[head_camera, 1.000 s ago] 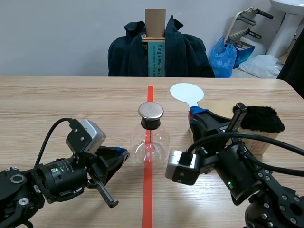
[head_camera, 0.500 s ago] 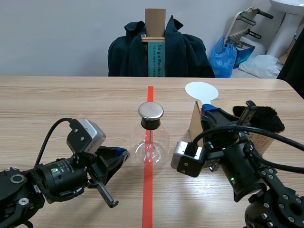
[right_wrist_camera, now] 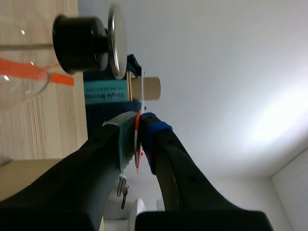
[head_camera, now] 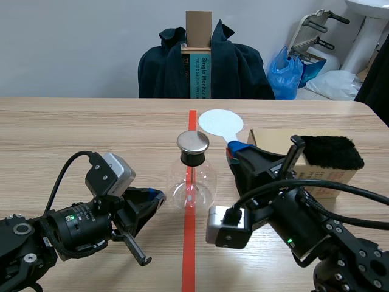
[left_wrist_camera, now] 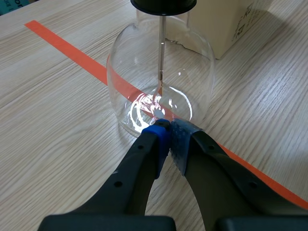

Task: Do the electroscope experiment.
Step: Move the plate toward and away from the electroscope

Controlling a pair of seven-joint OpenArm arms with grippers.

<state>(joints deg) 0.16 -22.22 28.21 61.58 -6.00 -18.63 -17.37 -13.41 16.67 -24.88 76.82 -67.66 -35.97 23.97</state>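
the glass bottle [head_camera: 193, 179] stands on the red line [head_camera: 189, 249]. the right gripper [head_camera: 237, 148] pinches a white paddle [head_camera: 220, 123], maybe plastic, just right of its metal top [head_camera: 193, 142]. the left gripper [left_wrist_camera: 169, 131], closed on nothing, sits near the bottle.

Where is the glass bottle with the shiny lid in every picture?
Scene view: glass bottle stands mid-table on the orange tape line, between both arms.
Left wrist view: bottle just ahead of the shut left claw.
Right wrist view: its lid and neck ahead of the right claw holding a white paddle, off to one side.
Shared landmark: the tape line under the bottle.
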